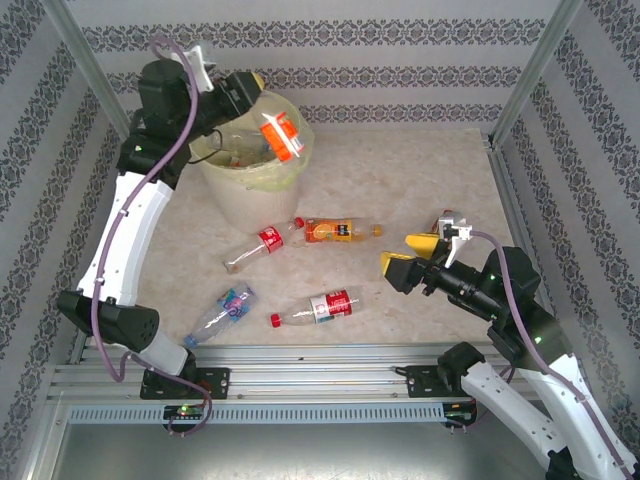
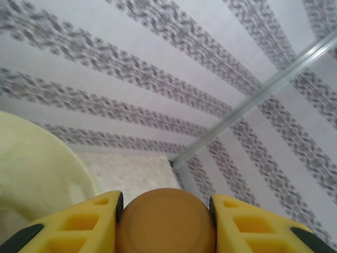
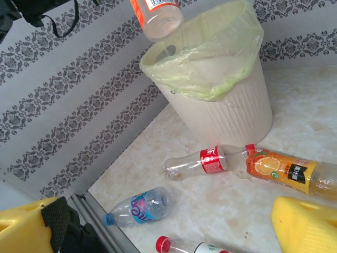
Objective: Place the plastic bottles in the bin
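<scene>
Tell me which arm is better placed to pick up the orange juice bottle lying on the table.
Right. The right gripper is open and close to the orange juice bottle; the left gripper is shut on a labelled bottle above the bin.

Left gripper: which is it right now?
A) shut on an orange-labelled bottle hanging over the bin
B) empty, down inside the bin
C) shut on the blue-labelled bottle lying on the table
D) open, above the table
A: the left gripper is clamped on the cap of the orange-labelled bottle, which hangs base-down above the mouth of the bin.
</scene>
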Motion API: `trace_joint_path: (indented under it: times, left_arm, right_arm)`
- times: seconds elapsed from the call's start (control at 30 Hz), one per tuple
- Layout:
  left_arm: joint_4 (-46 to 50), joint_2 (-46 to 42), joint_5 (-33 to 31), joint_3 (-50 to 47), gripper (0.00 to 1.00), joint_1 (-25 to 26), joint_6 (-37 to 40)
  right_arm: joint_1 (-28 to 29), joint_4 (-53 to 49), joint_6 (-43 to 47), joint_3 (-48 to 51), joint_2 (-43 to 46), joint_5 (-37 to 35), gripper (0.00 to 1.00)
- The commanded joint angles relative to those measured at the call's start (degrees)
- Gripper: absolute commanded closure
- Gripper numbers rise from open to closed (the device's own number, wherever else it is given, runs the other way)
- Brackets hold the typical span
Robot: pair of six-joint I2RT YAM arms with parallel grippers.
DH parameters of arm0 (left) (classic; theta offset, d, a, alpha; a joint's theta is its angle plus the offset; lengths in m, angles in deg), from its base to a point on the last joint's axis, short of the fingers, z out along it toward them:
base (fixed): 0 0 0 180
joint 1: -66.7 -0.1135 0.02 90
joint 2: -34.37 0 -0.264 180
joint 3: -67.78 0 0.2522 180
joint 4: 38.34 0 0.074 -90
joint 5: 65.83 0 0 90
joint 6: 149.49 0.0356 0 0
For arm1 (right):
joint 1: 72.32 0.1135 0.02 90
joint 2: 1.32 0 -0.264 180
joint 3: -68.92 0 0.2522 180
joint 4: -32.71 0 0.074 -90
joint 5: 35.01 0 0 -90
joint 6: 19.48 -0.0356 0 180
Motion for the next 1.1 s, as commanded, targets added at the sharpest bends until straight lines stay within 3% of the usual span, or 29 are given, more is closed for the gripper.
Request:
trace_joint_path:
  times: [0.0, 0.4, 0.6, 0.83, 1.07]
  left_arm:
    - [5.3, 2.9, -3.5, 4.3, 0.64, -2.4, 4.6]
    - [21.6, 13.6, -12.6, 17.4, 0.63, -4.6, 22.6]
    - [29.7, 18.1, -20.7, 22.9, 0.61, -4.4, 30.7]
    - [29.8, 20.0, -29.4, 22.5, 0.58, -2.0, 37.2]
    - [29.9, 23.9, -32.7, 24.0, 0.58, 0.5, 40.2]
  right_arm:
    - [0.7, -1.0, 0.8, -1.0, 0.9, -1.3, 0.02]
    - [0.7, -2.4, 0.7, -0.9, 1.3, -1.6, 0.02]
    - [0.7, -2.6, 0.4, -0.6, 1.5, -1.6, 0.02]
    - [0.7, -2.1, 0.0, -0.4, 1.2, -1.4, 0.02]
    - [0.7, -3.0, 0.2, -1.0, 1.4, -1.5, 0.02]
